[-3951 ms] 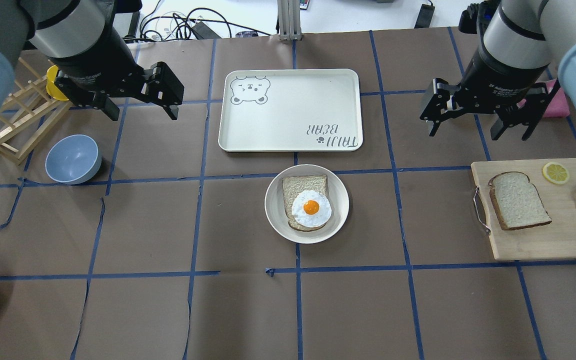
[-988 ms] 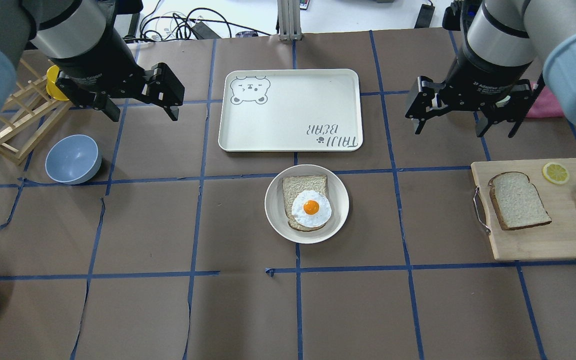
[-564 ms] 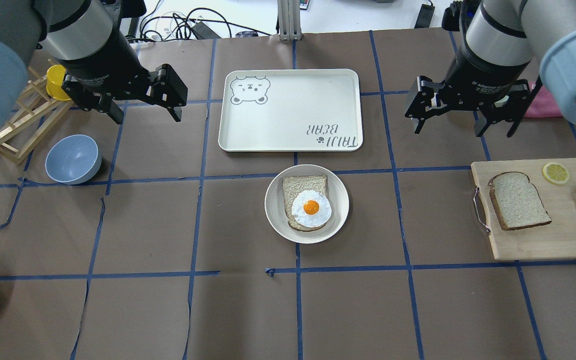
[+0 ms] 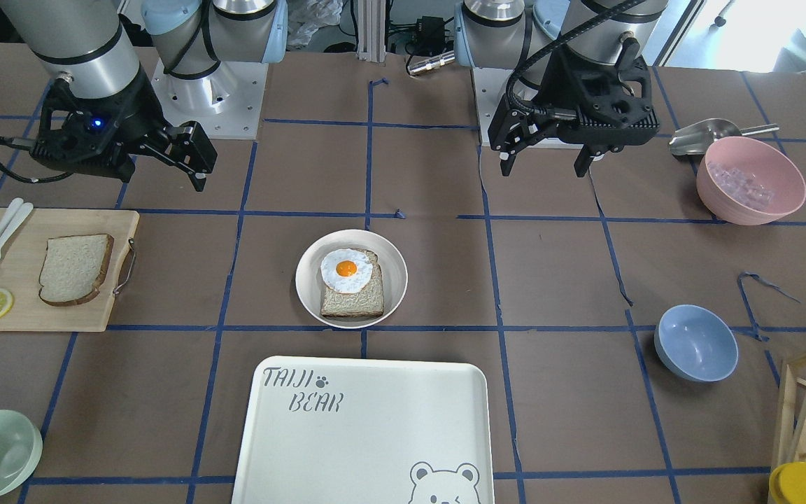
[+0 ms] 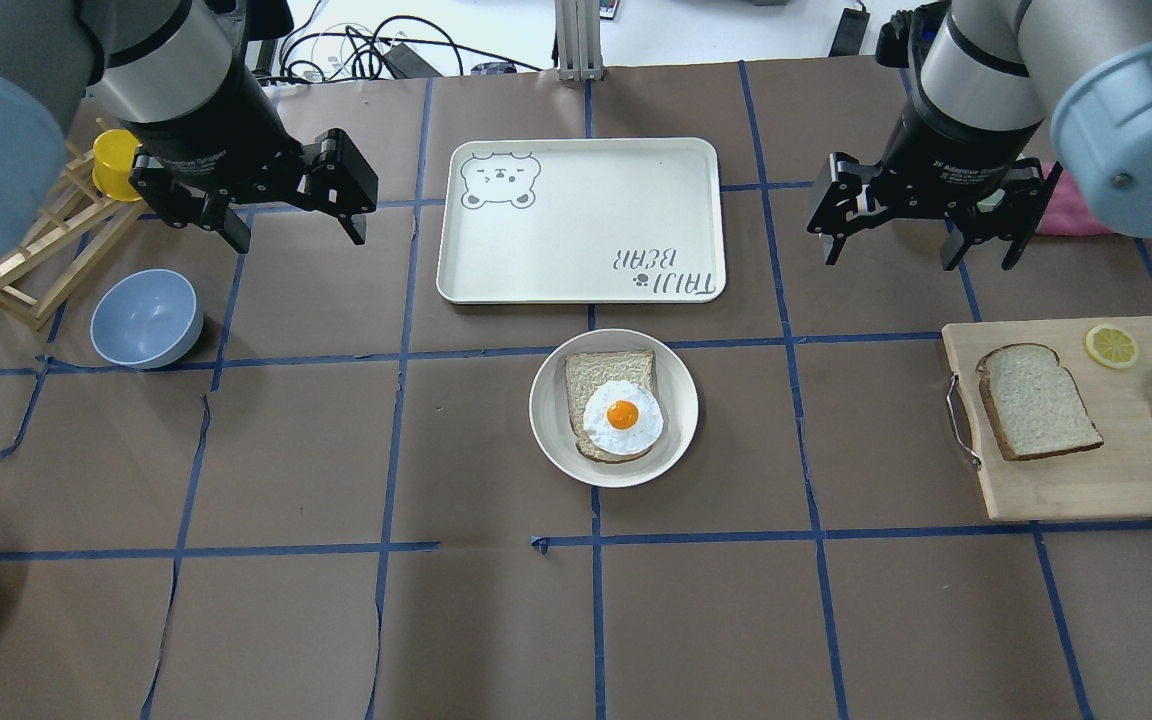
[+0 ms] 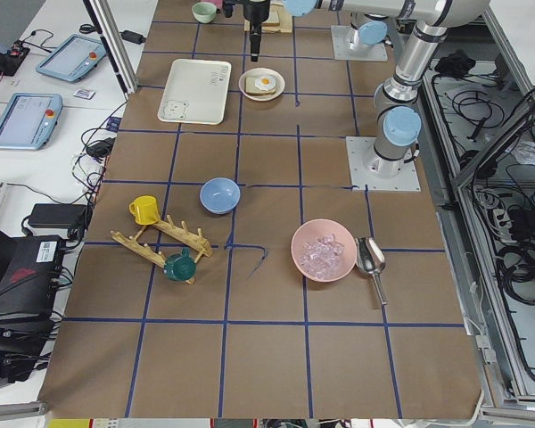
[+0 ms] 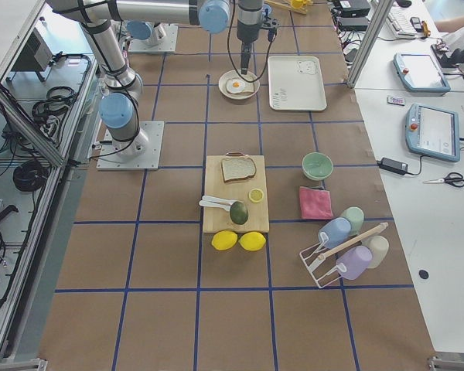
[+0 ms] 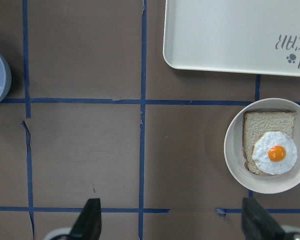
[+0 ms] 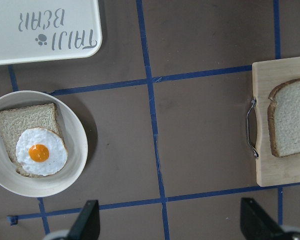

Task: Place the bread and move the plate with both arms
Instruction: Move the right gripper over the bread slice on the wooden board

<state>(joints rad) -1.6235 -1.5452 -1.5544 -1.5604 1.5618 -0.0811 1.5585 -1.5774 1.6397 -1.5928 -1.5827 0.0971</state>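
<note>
Brown paper crossed with blue tape lines is being seen all over the worktop (image 5: 336, 620). At the upper left of the overhead view the left gripper (image 5: 296, 236) is being held above the worktop, its fingers spread wide with nothing between them. Just below it, near the left edge, a blue bowl (image 5: 146, 318) is being shown beside a wooden rack (image 5: 26, 250). At the upper middle a white tray (image 5: 586, 180) printed with a bear is being shown lying flat. Directly below the tray, near it but not touching, the plate (image 5: 681, 405) is being shown at the middle of the frame, and an egg-topped slice (image 5: 606, 372) is being carried on it. At the upper right the right gripper (image 5: 896, 255) is being held above the worktop, likewise spread wide and empty. Below it, at the right edge, a wooden cutting board (image 5: 1066, 485) is being shown. The bread (image 5: 1036, 400) is being carried flat on the board's left part, with a lemon slice (image 5: 1111, 345) just to its upper right. Both grippers are being held well clear of the bread and the plate.
</note>
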